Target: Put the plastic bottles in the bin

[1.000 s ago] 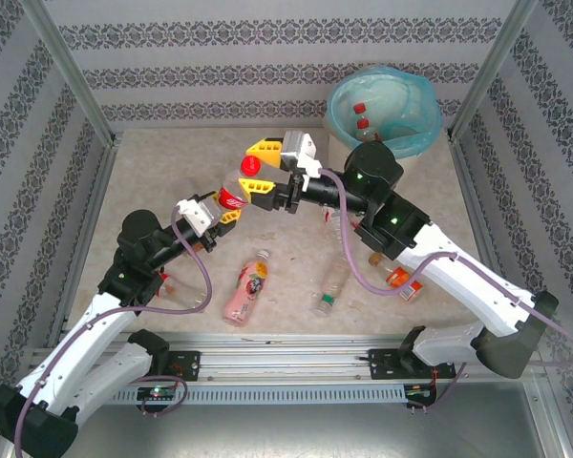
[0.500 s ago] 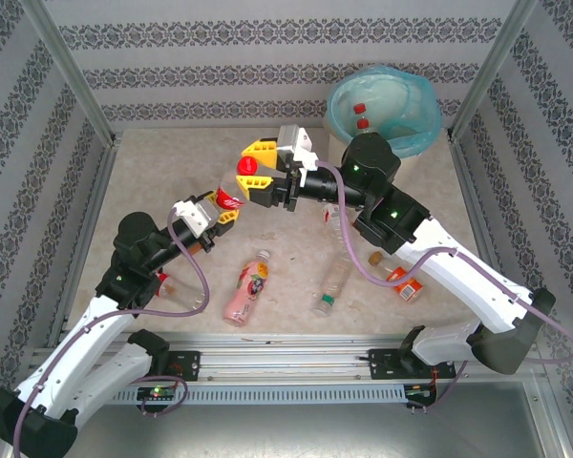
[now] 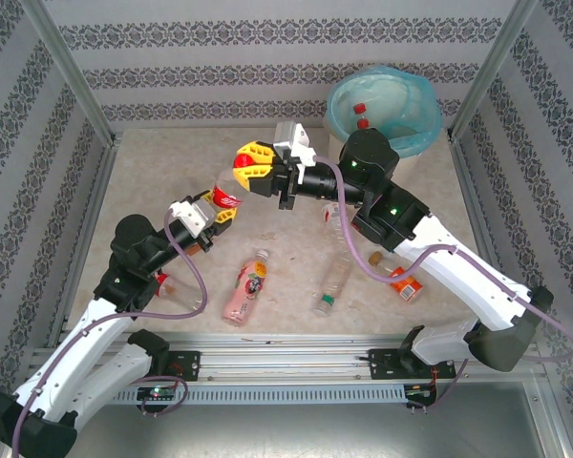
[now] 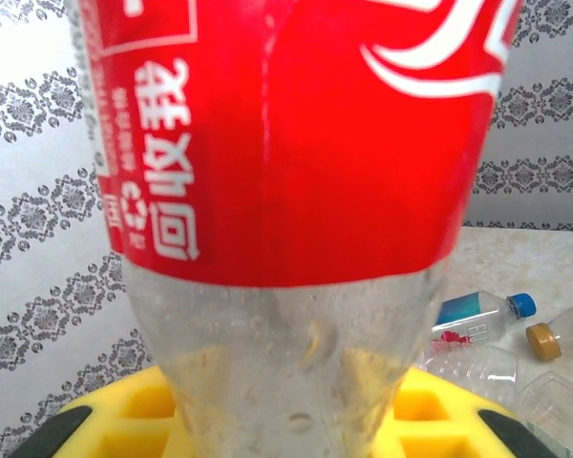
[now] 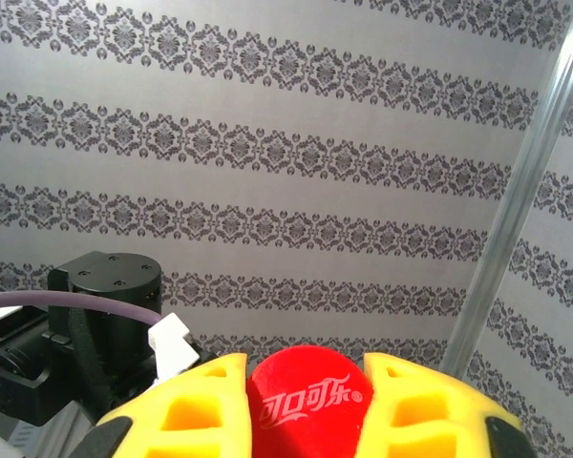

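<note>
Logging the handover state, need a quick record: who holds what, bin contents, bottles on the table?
left gripper: shut on red-label bottle, at its lower end
right gripper: shut on that bottle's red cap
bottle state: off the table, spanning both grippers
bin: at least two red-capped bottles inside
on table: pink bottle, clear bottle, orange bottle, more partly hidden by right arm

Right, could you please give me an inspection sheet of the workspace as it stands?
Surface: beige speckled table.
Job's things: bin, turquoise liner, two red-capped bottles inside; pink bottle, clear bottle, orange bottle lie on table.
Clutter: nothing seen.
Hands: left hand shut on held bottle near its base; right hand shut on its red cap.
Cables: purple cable looping beside each arm.
Surroundings: patterned walls, metal frame posts.
</note>
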Robot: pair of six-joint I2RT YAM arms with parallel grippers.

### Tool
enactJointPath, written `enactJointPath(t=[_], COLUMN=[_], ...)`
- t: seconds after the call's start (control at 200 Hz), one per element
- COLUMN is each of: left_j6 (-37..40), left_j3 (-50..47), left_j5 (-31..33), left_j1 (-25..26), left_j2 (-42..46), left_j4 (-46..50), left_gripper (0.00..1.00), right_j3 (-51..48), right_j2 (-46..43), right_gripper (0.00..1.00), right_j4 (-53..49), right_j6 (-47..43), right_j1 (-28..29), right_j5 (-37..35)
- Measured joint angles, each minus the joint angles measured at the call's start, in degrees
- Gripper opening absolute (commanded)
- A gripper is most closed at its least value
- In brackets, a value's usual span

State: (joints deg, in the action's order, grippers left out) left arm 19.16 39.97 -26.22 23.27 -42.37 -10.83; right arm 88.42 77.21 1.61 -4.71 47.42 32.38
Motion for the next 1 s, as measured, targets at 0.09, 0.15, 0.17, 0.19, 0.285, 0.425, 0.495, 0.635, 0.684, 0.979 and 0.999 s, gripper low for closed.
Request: enactJointPath(t=[0.09,0.15,0.17,0.19,0.285,0.425,0.495,0.635,0.684,0.979,0.999], left_j6=[0.0,-0.3,-0.7,-0.8,-2.1,-5.0,-6.3,-9.6,-11.4,-20.8,-21.4], left_j3=[0.0,0.0,0.1,0.2,1.3,5.9,11.1,23.8,27.3,37.0,37.7], left_j5=[0.9,2.5,2.8,3.2,4.6,4.7,2.8,-1.1,-2.2,-5.8,-6.0], left_j1=[0.1,0.2,0.2,0.2,0.2,0.2,0.3,0.3,0.3,0.3,0.3], left_j2=[0.2,0.4,0.5,0.5,0.3,-1.6,-4.9,-14.3,-18.0,-35.5,-36.3], left_j4=[-0.4,-0.8,-0.9,-1.1,-1.7,-1.9,0.5,5.9,7.4,13.9,14.6], left_gripper=[0.79,0.85,0.86,0.87,0.92,0.97,0.97,0.97,0.96,0.94,0.94], right_j3=[1.3,2.8,3.4,4.1,7.5,12.7,15.1,18.3,19.2,26.2,26.6], right_j2=[0.0,0.0,0.0,0.0,-0.2,-0.8,-1.2,-1.8,-1.7,6.4,7.3], right_gripper=[0.00,0.00,0.00,0.00,0.00,0.00,0.00,0.00,0.00,0.00,0.00], right_j4=[-1.7,-3.1,-3.4,-3.8,-6.1,-10.1,-11.8,-13.5,-14.0,-16.4,-16.7], right_j6=[0.1,0.0,0.0,0.0,-1.2,-3.9,-4.9,-5.4,-5.6,-5.7,-5.6], right_j1=[0.1,-0.4,-0.7,-1.0,-2.5,-5.2,-7.7,-14.9,-17.9,-31.4,-32.0], right_j5=[-2.2,-4.7,-5.6,-6.3,-10.5,-17.3,-20.7,-26.7,-28.9,-36.5,-36.9])
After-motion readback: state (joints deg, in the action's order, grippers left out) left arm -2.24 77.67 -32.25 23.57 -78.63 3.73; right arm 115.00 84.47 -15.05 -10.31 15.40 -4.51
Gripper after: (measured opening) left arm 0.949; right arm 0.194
